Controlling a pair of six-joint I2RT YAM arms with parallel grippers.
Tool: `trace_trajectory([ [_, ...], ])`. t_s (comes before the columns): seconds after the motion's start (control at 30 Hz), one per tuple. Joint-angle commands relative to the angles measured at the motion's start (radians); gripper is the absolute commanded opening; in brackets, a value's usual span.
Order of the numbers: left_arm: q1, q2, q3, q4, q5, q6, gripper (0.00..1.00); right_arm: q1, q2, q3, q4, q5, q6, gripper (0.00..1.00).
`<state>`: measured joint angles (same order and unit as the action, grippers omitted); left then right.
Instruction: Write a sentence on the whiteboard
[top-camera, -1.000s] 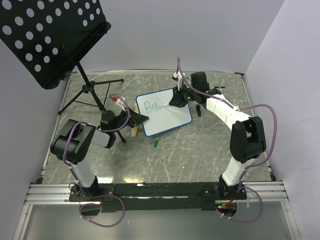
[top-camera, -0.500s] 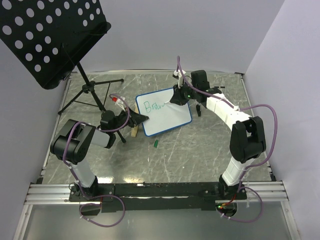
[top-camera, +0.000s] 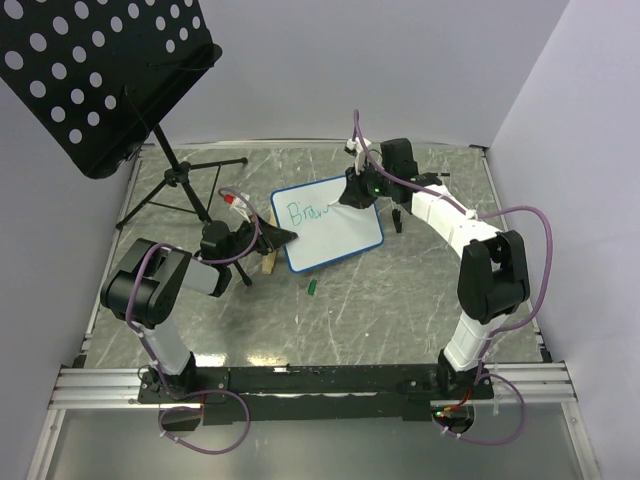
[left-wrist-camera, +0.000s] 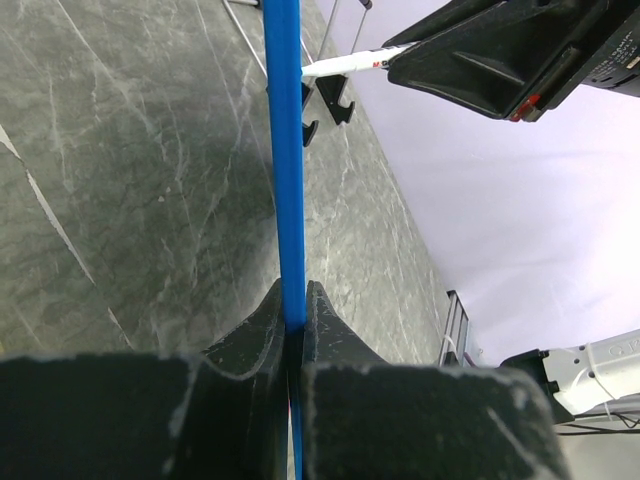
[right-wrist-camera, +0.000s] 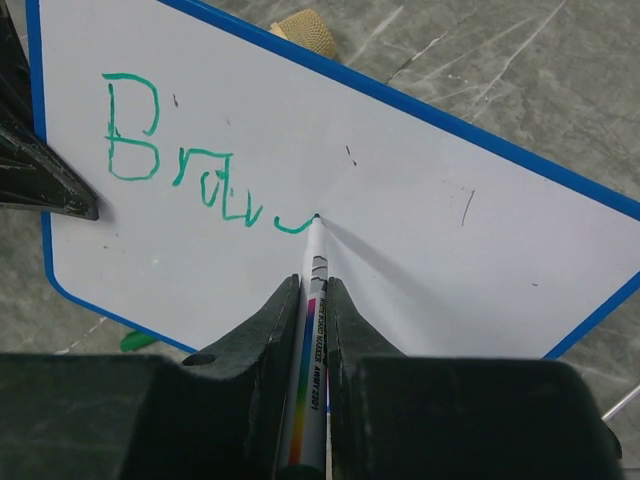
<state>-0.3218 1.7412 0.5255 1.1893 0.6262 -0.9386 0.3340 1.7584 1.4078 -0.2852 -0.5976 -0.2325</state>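
Observation:
The whiteboard (top-camera: 340, 235), white with a thin blue rim, is held tilted above mid-table. My left gripper (top-camera: 288, 237) is shut on its left rim, which the left wrist view shows as a blue edge (left-wrist-camera: 287, 150) pinched between the jaws of that gripper (left-wrist-camera: 294, 322). My right gripper (top-camera: 352, 196) (right-wrist-camera: 313, 300) is shut on a white marker (right-wrist-camera: 314, 252). The marker's tip touches the whiteboard (right-wrist-camera: 450, 270). The sentence (right-wrist-camera: 180, 165) (top-camera: 304, 212) reads "Brav" in green, with a short curved stroke ending at the tip.
A black perforated music stand (top-camera: 95, 70) on a tripod (top-camera: 180, 185) stands at the back left. A small green cap (top-camera: 312, 288) lies in front of the board. A wooden block (top-camera: 268, 262) (right-wrist-camera: 308, 32) sits under the board's left side. Walls close in on three sides.
The right gripper and marker have crept along the board, and the green writing has grown by a stroke or two. The left gripper has held still on the rim.

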Motion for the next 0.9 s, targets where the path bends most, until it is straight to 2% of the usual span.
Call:
trace_trajectory([
  [0.0, -0.008, -0.017, 0.022, 0.247, 0.049, 0.003, 0.01, 0.016, 0.023, 0.045, 0.018, -0.014, 0.004, 0.0],
  [0.87, -0.008, -0.029, 0.021, 0.23, 0.038, 0.014, 0.01, 0.033, -0.005, 0.005, -0.028, -0.045, -0.039, 0.0],
])
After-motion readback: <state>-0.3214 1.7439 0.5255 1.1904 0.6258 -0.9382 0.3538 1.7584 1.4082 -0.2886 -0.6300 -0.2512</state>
